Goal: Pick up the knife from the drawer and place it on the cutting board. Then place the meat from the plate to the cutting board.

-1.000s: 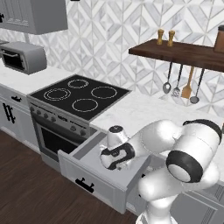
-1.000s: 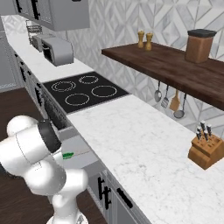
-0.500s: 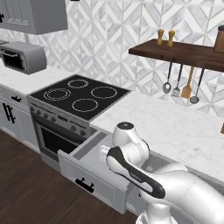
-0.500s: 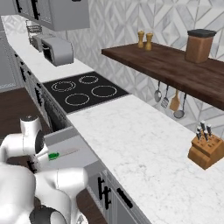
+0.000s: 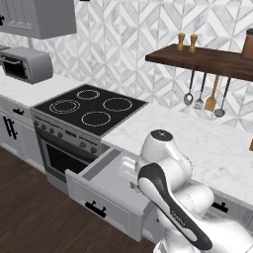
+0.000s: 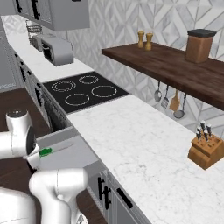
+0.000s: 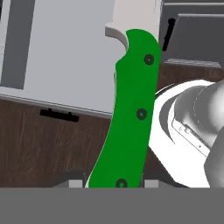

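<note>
Hand view: the gripper (image 7: 114,183) pinches the knife (image 7: 129,118) by the butt of its green handle, long axis running straight away from the fingers, blade tip out over the open drawer (image 7: 65,57) beyond.

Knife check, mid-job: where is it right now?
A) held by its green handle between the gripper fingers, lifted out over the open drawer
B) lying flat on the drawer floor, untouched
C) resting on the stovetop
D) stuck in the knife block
A: in the hand view the knife runs up from between the gripper fingertips, handle clamped, with the open drawer behind it.
</note>
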You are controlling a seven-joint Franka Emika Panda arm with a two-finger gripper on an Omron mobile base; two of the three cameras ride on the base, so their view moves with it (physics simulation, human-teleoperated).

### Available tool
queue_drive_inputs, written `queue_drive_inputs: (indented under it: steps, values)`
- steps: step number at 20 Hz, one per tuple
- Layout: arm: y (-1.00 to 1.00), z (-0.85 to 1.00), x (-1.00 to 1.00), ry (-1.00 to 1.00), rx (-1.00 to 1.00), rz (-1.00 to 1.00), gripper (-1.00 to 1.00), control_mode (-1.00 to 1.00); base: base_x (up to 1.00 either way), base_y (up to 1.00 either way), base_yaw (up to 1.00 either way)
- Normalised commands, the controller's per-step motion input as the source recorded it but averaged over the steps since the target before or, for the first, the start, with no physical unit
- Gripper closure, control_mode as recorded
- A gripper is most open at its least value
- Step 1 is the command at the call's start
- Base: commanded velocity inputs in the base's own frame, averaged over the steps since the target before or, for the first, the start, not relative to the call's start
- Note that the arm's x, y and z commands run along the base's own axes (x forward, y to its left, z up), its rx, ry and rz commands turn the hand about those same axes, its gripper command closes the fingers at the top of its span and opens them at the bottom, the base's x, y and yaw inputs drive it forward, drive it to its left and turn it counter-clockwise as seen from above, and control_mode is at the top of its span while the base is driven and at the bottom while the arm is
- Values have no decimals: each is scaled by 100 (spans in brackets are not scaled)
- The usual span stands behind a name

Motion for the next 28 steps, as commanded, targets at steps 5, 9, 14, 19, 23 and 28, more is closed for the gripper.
queue_drive_inputs:
  steps: [5,9,14,19,23,28]
  values:
    - [-45,100,0,11,0,2,100,-100,0,0,0]
    - [-64,100,0,19,0,0,100,-100,0,0,0]
    - [-6,96,5,19,-13,0,100,-100,0,0,0]
    - [8,9,0,6,-5,0,100,100,-10,1,0]
    - [0,0,0,0,0,0,100,100,-99,0,23]
    - [0,0,0,0,0,0,100,100,-79,2,69]
